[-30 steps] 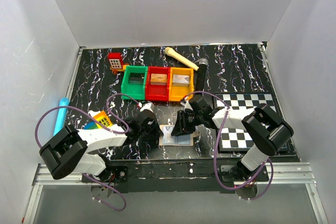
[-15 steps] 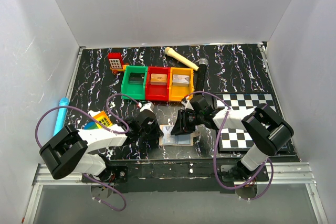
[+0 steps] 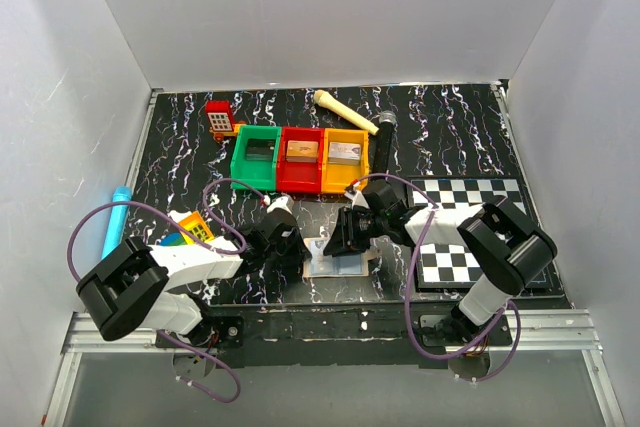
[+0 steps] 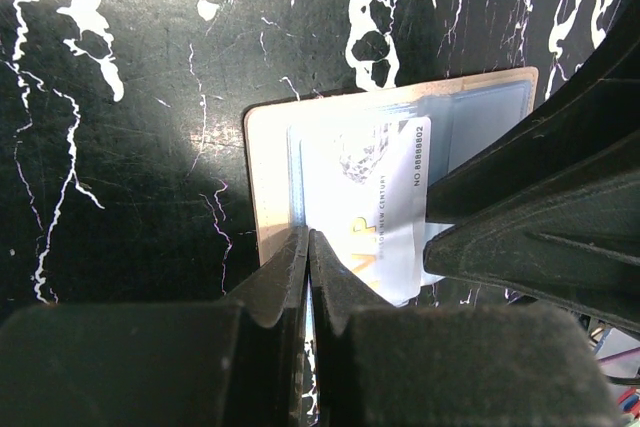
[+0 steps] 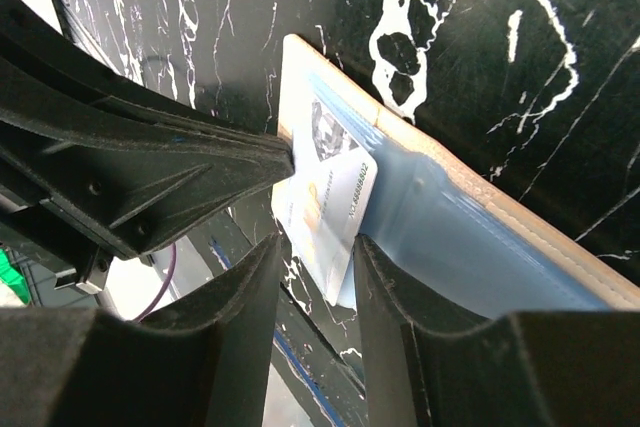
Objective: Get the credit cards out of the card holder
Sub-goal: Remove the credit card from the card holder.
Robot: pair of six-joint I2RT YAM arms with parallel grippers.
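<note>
One card pokes askew out of the open holder, which lies flat on the tabletop between the arms. The right claw stands partly open astride the card's free end without clamping it, while the left claw is all but closed with its tips on the holder's edge — whether it pinches anything we cannot tell. We fear the right may close on too little card and slip off, or the holder, if unpinned, may drag along.
</note>
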